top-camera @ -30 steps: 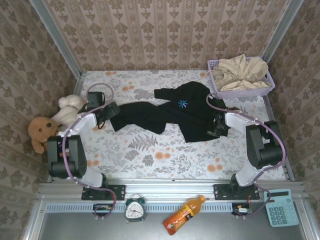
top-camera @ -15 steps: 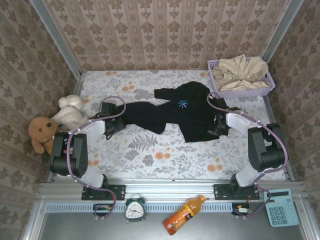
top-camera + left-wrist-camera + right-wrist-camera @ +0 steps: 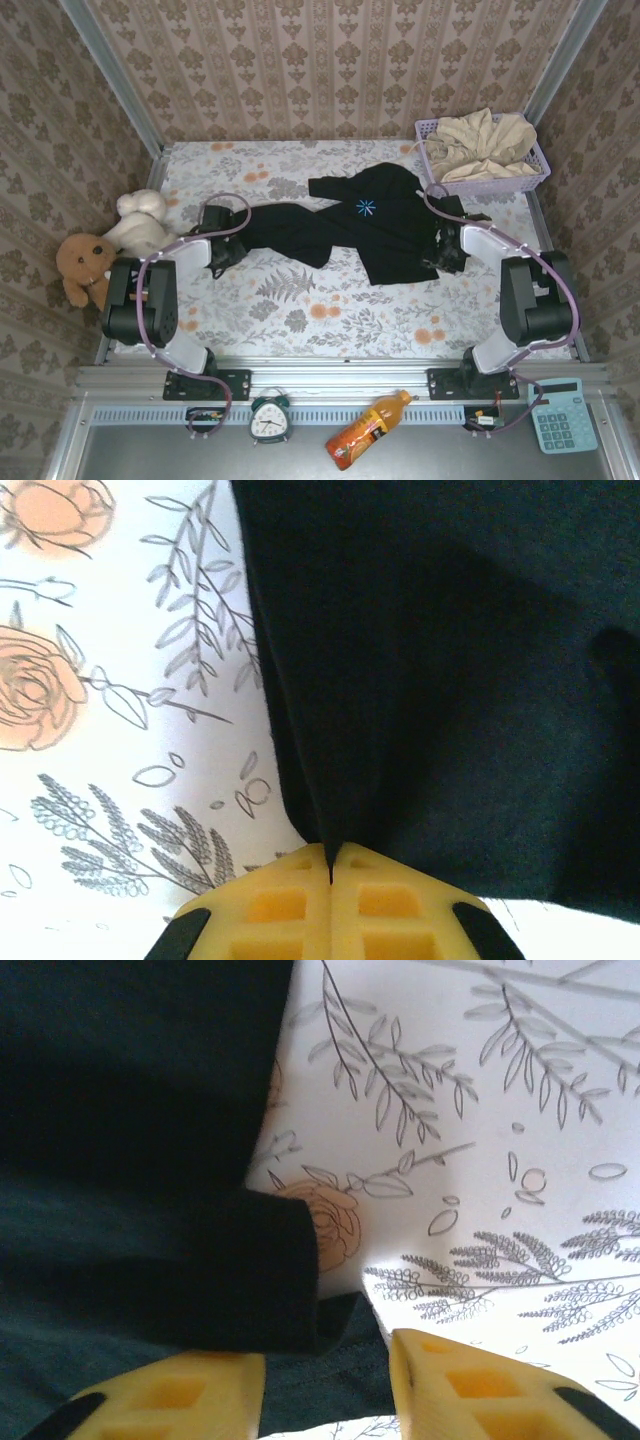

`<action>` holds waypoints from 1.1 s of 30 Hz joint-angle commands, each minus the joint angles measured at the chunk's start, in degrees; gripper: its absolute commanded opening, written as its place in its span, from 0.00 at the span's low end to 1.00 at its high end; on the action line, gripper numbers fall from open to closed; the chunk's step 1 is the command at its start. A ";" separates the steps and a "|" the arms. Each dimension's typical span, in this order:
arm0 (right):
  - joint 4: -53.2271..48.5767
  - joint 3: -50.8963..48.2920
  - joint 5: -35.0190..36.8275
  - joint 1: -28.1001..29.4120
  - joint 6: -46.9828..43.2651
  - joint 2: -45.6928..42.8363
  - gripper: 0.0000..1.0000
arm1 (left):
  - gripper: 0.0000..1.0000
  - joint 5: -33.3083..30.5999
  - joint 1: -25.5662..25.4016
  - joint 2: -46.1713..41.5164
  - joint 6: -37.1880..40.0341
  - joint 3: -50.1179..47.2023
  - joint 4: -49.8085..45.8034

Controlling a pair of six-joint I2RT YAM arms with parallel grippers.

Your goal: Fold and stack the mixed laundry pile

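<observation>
Left gripper (image 3: 331, 858) is pinched tight on the soft black cloth T-shirt (image 3: 380, 235). Right gripper (image 3: 327, 1362) has its jaws apart, straddling the hem.

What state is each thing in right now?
T-shirt: unfolded, stretched out, rumpled.
beige garment: crumpled in the basket.
left gripper: shut on the T-shirt's edge.
right gripper: open, astride the T-shirt's hem.
bottle: lying on its side.
</observation>
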 commanded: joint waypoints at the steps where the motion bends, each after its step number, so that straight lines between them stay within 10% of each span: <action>1: -0.79 -2.31 -1.98 0.56 0.83 -0.02 0.46 | 0.00 2.42 -0.25 -4.10 2.02 0.98 -2.13; 4: 0.43 -3.08 -3.32 1.17 1.92 1.76 0.38 | 0.00 4.32 0.10 -5.63 2.34 1.08 -2.29; 8: -0.87 -2.51 -3.71 1.91 1.83 1.87 0.00 | 0.00 6.14 0.62 -6.34 2.51 1.17 -3.76; 19: -4.29 -0.89 -14.72 1.99 2.98 -10.47 0.00 | 0.00 11.04 1.57 -17.15 2.34 0.51 -5.11; 25: -10.94 43.12 -17.17 2.09 -1.54 9.28 0.00 | 0.00 15.26 5.45 0.98 4.56 36.10 -7.27; 33: -28.77 128.77 -23.00 -3.02 2.78 36.09 0.00 | 0.00 25.01 11.96 25.66 4.06 104.28 -32.92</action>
